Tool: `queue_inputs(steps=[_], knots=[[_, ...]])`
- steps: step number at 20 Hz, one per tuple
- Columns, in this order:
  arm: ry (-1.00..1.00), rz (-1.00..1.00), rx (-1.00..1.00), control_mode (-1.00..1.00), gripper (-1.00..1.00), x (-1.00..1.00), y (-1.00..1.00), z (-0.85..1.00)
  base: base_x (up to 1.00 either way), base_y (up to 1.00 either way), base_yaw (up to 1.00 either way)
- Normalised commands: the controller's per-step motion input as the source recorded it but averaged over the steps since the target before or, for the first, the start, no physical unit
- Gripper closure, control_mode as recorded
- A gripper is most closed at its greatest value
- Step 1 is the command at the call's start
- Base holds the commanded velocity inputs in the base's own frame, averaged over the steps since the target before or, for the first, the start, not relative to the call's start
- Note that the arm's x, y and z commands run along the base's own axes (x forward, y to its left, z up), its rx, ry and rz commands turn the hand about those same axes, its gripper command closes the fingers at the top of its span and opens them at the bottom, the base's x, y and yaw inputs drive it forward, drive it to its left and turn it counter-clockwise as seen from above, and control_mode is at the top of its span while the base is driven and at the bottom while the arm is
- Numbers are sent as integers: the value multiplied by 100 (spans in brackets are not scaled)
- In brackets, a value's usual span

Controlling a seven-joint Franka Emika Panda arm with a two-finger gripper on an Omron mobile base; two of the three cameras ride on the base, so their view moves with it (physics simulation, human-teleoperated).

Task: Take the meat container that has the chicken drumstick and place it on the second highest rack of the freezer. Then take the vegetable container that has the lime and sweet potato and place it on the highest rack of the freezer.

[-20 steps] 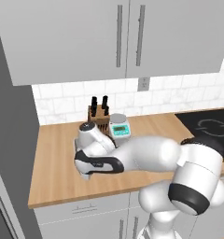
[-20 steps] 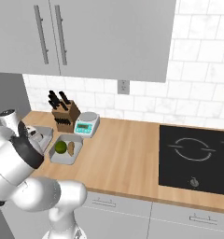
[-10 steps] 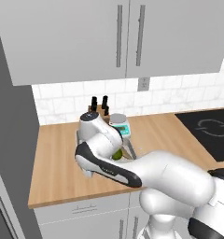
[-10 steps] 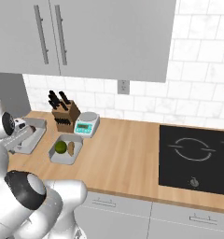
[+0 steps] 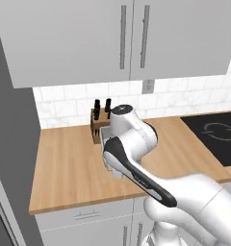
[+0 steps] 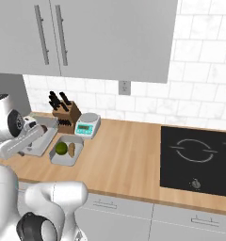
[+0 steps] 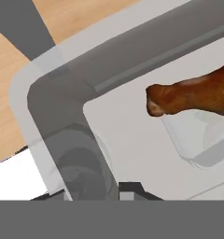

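Translucent grey plastic: the meat container (image 7: pixel 62 88) sits right up against the hand camera, the chicken drumstick (image 7: pixel 198 95) lying on its pale floor, bone end toward the near corner. In the right base view the same container (image 6: pixel 39 137) appears tilted, off the wooden tabletop (image 6: pixel 129 160), at the arm's wrist just left of the knife block (image 6: pixel 67 116). The hand (image 6: pixel 31 128) is at the container's rim, pinching the wall.

Vegetable container (image 6: pixel 67 150) rests on the tabletop in front of the scale (image 6: pixel 88 126), lime (image 6: pixel 61 148) and sweet potato (image 6: pixel 72 149) side by side inside, untouched.

Step in hand, as I judge it: carrying the meat container to the right along the counter. To do it well: hold the tray near level so the drumstick does not slide out and swing clear of the knife block.

Change over 1 s: the arm has carried the hand to the right. 0.5 s ago the container was already lifted at the left edge of the right base view; now it is tilted more steeply. Vegetable container unmoved.
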Motion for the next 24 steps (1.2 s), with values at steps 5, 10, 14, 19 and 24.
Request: queue_inputs(steps=[5,10,14,19,24], knots=[[0,0,0,-100,100,-6,-100,42,0,0,0],[0,0,5,-100,100,0,-96,22,0,0,0],[0,0,4,-100,100,-2,-60,0,0,0,0],[-3,0,1,-100,100,-28,-3,0,0,0,0],[-5,0,0,-100,100,-6,0,2,0,0,0]])
